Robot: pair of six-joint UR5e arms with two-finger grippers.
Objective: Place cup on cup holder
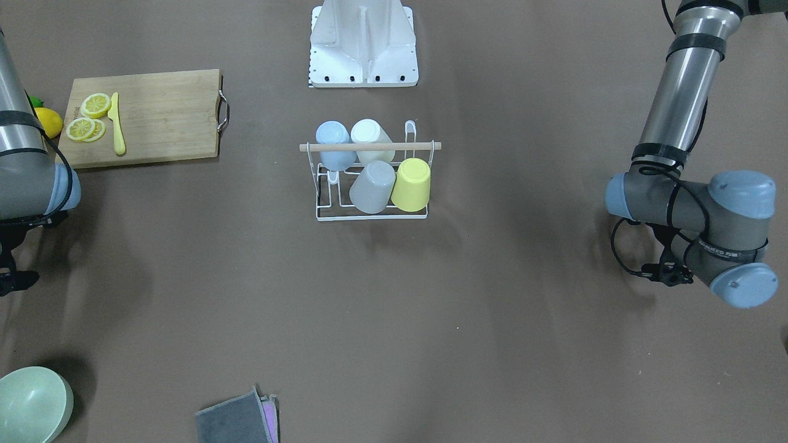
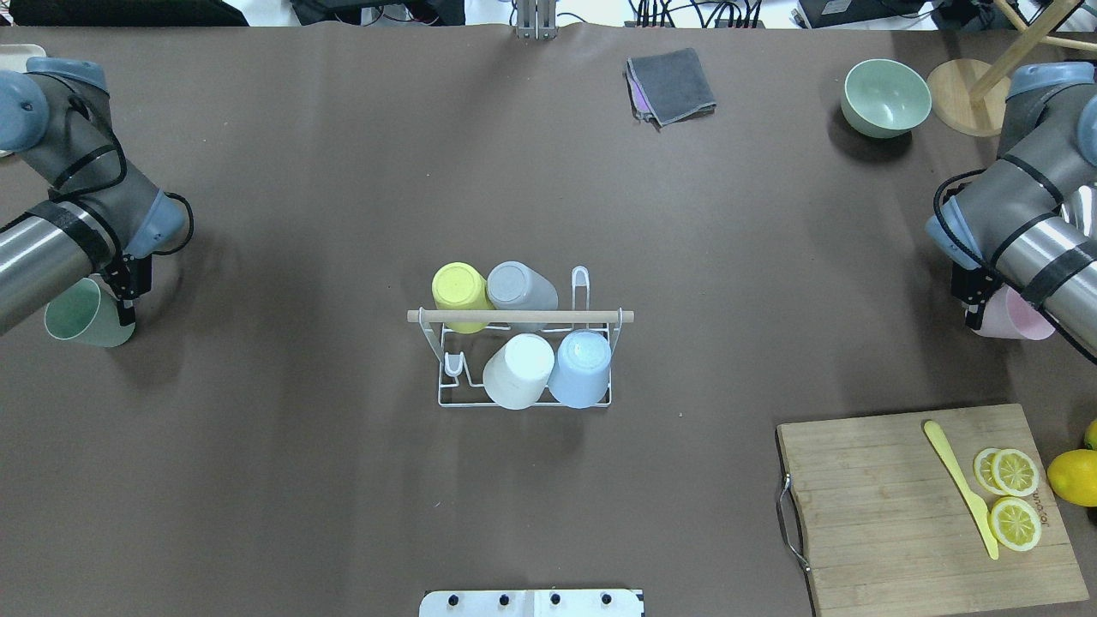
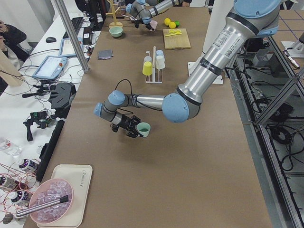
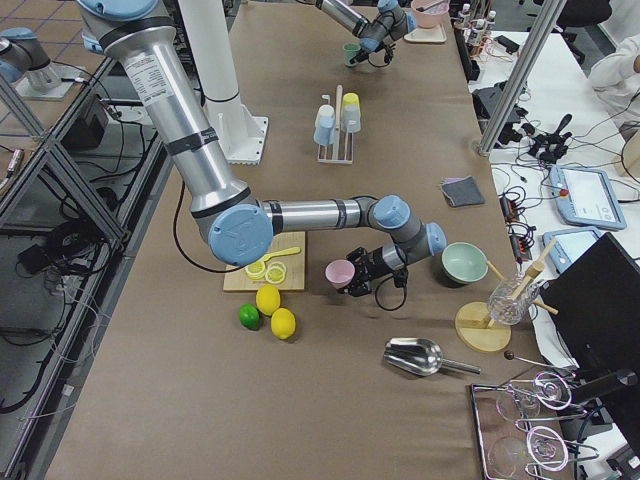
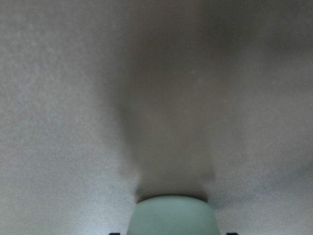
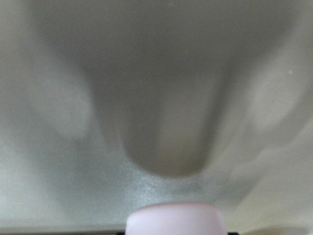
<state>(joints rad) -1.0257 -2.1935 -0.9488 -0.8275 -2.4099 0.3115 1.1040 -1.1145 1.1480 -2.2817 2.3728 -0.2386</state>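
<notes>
1. Cup holder: small white wire rack with a light wooden rod across its top, at the middle of the brown table.
   - It carries 4 upturned plastic cups on its prongs.
   - Far row: yellow cup and grey cup.
   - Near row: white cup and light blue cup.
   - 2 prongs stand bare.
2. Left gripper: well apart from the rack, near the table's left end. Its jaws pinch a pale green cup, held on its side.
3. Right gripper: near the table's right end. Its jaws pinch a pink cup, also on its side.
4. Bamboo cutting board: in the near right corner. On it lie lemon slices and a yellow plastic knife, with a whole lemon just beside it.
5. Mint-green bowl and folded grey cloth: at the far edge.
</notes>
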